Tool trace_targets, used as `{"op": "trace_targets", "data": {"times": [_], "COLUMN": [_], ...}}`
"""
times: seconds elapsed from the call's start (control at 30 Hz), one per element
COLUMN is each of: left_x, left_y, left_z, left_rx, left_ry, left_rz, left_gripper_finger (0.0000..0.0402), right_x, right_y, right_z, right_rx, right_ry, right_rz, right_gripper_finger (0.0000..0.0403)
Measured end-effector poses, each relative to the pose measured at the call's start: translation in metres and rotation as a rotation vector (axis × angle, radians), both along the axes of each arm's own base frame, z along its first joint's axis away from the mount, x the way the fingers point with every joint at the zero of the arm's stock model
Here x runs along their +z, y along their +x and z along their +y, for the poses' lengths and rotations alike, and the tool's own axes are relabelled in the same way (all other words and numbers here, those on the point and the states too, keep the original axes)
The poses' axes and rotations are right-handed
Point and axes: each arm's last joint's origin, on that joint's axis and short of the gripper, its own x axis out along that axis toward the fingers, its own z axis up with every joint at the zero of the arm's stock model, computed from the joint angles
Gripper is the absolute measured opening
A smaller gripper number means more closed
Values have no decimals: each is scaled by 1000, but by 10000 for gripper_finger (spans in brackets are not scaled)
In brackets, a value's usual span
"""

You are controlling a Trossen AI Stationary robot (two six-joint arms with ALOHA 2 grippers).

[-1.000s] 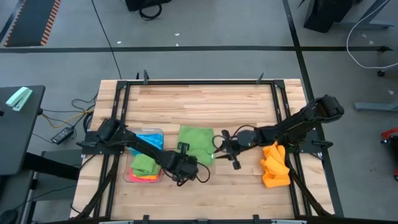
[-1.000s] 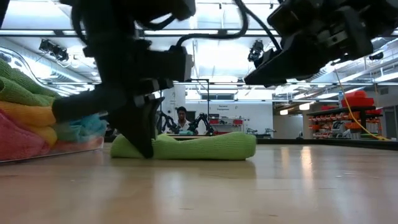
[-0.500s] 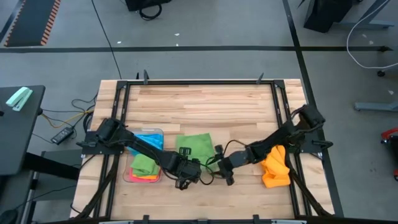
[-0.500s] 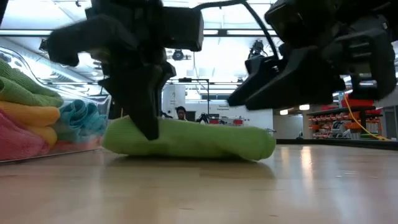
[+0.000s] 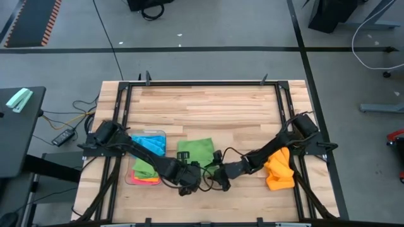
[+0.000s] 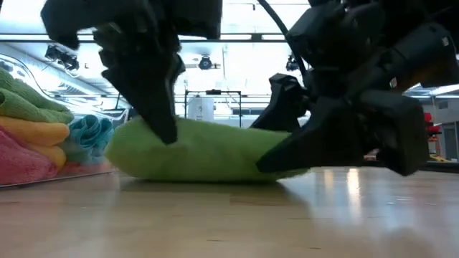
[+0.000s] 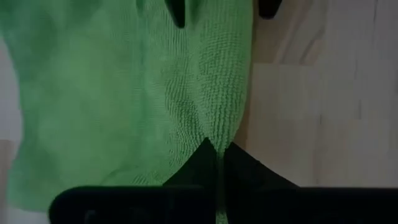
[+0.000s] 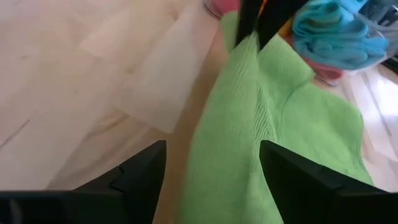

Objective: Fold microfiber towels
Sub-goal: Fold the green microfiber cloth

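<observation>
A soft, limp green towel (image 5: pixel 194 152) lies on the table (image 5: pixel 208 107) at six o'clock. Left tool (image 7: pixel 216 163) pinches its near edge; right tool (image 8: pixel 211 158) spread, probably straddling the neighbouring edge.

1. Green towel (image 5: pixel 194 152): near edge hidden under both grippers in the high view.
2. Tray (image 6: pixel 107 166) of stacked towels (image 6: pixel 29 143): cut off at the low view's left edge.
3. Orange towel (image 5: pixel 279 167): partly covered by the right arm.
</observation>
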Motion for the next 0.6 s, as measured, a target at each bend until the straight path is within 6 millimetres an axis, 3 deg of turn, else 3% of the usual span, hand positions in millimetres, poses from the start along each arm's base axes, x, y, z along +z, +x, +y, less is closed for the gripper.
{"op": "trace_targets", "data": {"times": [0.3, 0.6], "left_x": [10, 8], "left_y": [-5, -9], "left_z": [-5, -2], "left_rx": [11, 39], "left_ry": [-1, 12], "left_rz": [-38, 1], "left_gripper_finger": [31, 14], "right_x": [-7, -11], "right_y": [6, 11], "right_z": [-16, -32], "right_rx": [-72, -44], "right_ry": [18, 114], "right_rz": [14, 76], "right_gripper_finger": [246, 168]}}
